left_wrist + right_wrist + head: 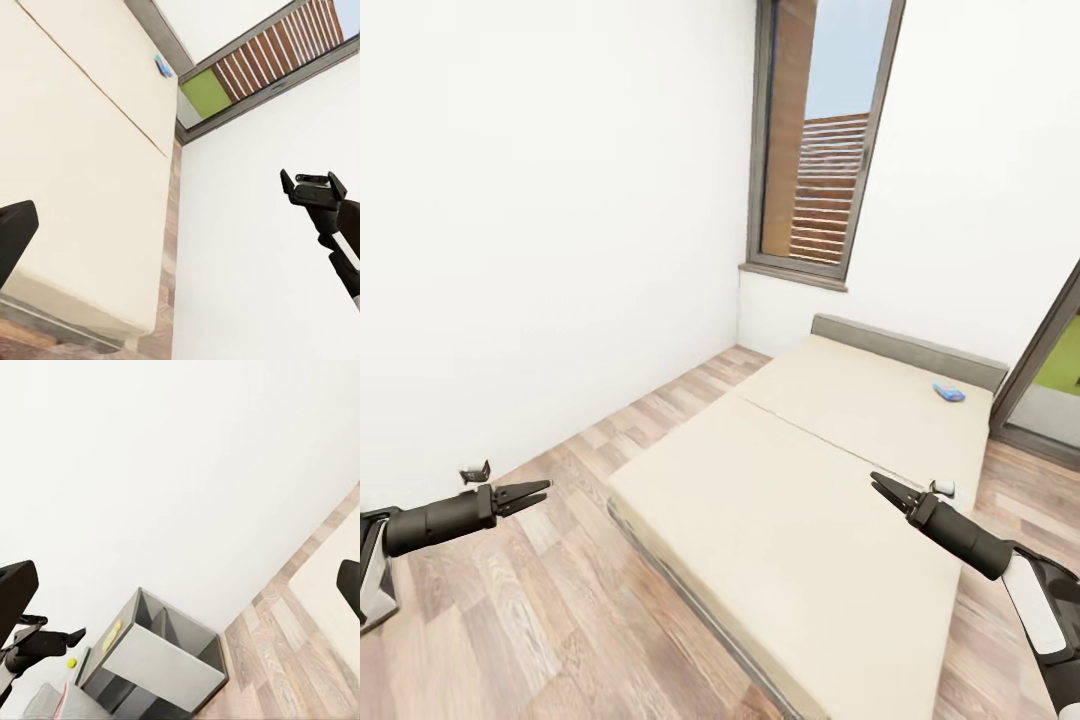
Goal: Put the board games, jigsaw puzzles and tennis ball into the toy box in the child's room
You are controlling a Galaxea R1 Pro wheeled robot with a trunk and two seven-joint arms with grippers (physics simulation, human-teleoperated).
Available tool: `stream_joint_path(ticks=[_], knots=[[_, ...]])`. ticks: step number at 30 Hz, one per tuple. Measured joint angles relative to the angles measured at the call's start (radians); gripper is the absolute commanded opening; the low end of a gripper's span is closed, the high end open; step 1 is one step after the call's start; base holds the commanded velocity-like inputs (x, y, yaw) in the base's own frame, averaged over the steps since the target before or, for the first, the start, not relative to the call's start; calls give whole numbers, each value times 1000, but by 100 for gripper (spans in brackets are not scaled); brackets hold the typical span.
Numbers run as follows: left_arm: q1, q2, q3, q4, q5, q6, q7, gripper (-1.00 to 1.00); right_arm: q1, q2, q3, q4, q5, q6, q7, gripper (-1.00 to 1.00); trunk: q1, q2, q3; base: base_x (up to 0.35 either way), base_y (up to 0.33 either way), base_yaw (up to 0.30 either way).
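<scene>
Cream mattress of the wide bed [810,500] carries a small blue board game box [949,393] at its far right, near the grey headboard [905,348]. It lies ahead of the right end effector [883,486], the nearer one; both that and the left end effector [540,490] hang empty, fingers wide open.

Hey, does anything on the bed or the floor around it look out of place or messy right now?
Nothing looks damaged or spilled. The one stray item is a small blue board game lying alone on the bed, near the grey headboard. The wood floor beside the bed shows no mess.
</scene>
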Motion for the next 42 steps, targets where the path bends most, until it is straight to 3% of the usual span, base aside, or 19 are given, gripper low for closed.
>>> stream_joint_path(ticks=[14, 42], knots=[[0, 0, 0, 0, 0, 0, -1, 100, 0, 0, 0, 0, 0, 0, 0, 100, 0, 0, 0, -204, 0, 283], [0, 0, 0, 0, 0, 0, 0, 100, 0, 1, 0, 0, 0, 0, 0, 100, 0, 0, 0, -12, 0, 283]])
